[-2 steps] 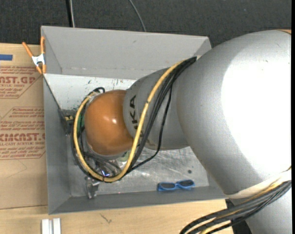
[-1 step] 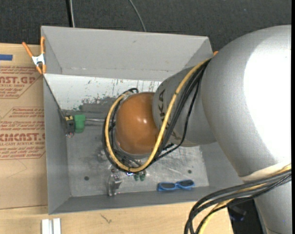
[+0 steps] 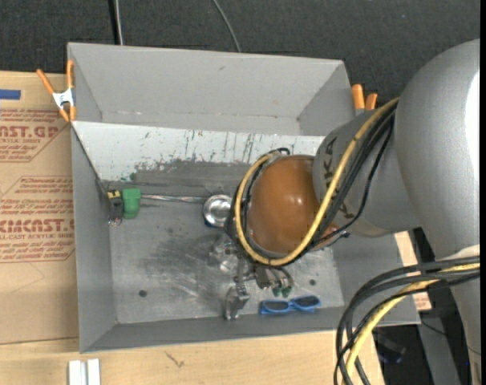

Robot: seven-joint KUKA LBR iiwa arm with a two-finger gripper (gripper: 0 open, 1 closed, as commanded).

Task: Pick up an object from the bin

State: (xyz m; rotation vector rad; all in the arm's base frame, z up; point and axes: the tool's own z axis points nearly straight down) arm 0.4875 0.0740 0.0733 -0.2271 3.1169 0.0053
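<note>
Backdrop: dark flooring lay beyond the far wall, in the camera view you had from above.
Bin: grey metal, with sloping walls and a flat floor scuffed with dark smears, heaviest around the middle.
Arm: your arm stretched in from the right, a thick grey link filling that side.
Wrist cover: an orange-brown dome sat over the right half of the floor, with yellow and black cables looped round its rim.
Gripper: it hung below the cover, low over the near part of the floor, right of centre and close to the near wall.
Gripper state: you could not tell from this angle whether it was open or closed, nor whether it had hold of anything.
Blue spectacle-shaped piece: it lay flat on the floor just to the right of your gripper, along the near wall; whether the two touched could not be told.
Clear bits: a few small glassy pieces lay just beyond your gripper, towards the far side, at the cover's lower left edge.
Silver knob: a rounded, shiny piece sat mid-floor, beside the cover's left edge.
Thin rod: it ran leftwards from the knob.
Green block: it sat at the rod's left end by the left wall, well apart from your gripper.
</note>
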